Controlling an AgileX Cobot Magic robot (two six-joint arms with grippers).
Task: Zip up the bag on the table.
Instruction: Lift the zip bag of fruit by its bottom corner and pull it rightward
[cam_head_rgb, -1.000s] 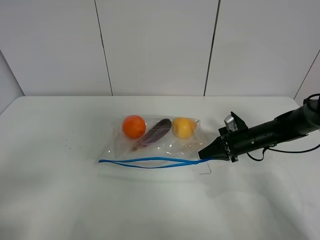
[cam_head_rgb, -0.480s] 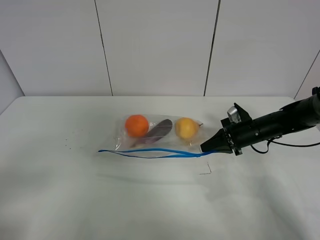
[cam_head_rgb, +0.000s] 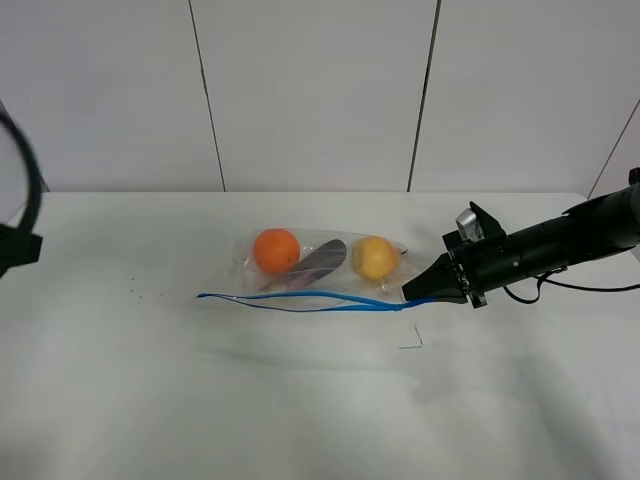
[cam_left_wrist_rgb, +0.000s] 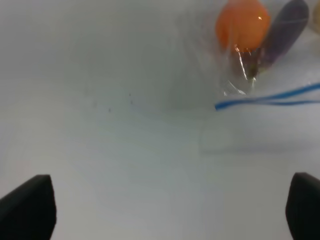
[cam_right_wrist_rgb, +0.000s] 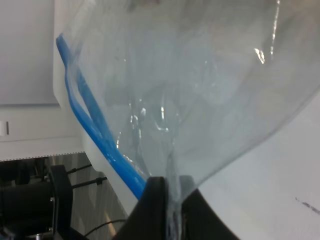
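Observation:
The clear bag lies mid-table with an orange, a purple eggplant and a yellow fruit inside. Its blue zipper strip runs along the near edge, its two sides parted. My right gripper is shut on the bag's right end by the zipper. The right wrist view shows the plastic pinched between its fingers, with the strip alongside. My left gripper is open and empty, high over the table left of the bag. Its arm blurs at the left edge.
A small dark mark lies on the table just in front of the bag's right end. Faint specks dot the table to the left. White wall panels stand behind the table's far edge.
My right gripper has lifted the bag's right end. The left arm has come into view at the left edge.

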